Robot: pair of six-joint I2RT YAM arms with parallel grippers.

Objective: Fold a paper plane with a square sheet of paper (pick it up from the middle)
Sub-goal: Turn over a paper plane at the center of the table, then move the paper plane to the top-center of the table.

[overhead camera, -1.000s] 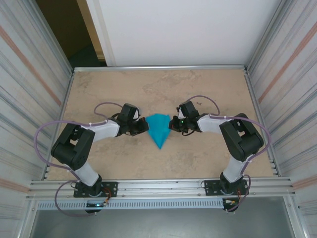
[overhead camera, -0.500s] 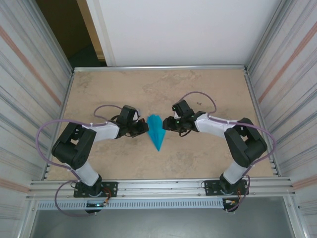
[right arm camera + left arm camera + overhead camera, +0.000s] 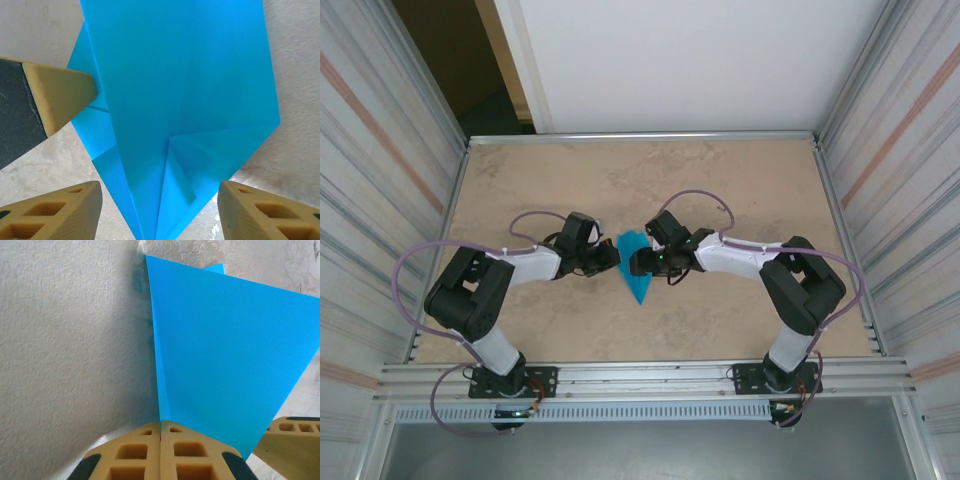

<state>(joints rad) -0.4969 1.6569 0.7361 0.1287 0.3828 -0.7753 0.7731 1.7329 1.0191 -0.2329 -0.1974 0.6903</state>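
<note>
Left gripper (image 3: 160, 427) is pinched shut on the plane (image 3: 225, 350) edge; right gripper (image 3: 160, 200) is spread open astride the opposite edge.

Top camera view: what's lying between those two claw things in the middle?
The turquoise paper plane lies between the left gripper and right gripper, seen in the top external view.

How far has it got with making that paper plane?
Mostly folded: the blue paper plane is already a narrow pointed dart with creases. Now the left fingers pinch one edge while the right fingers stand open astride it. Probably final folds remain.
</note>
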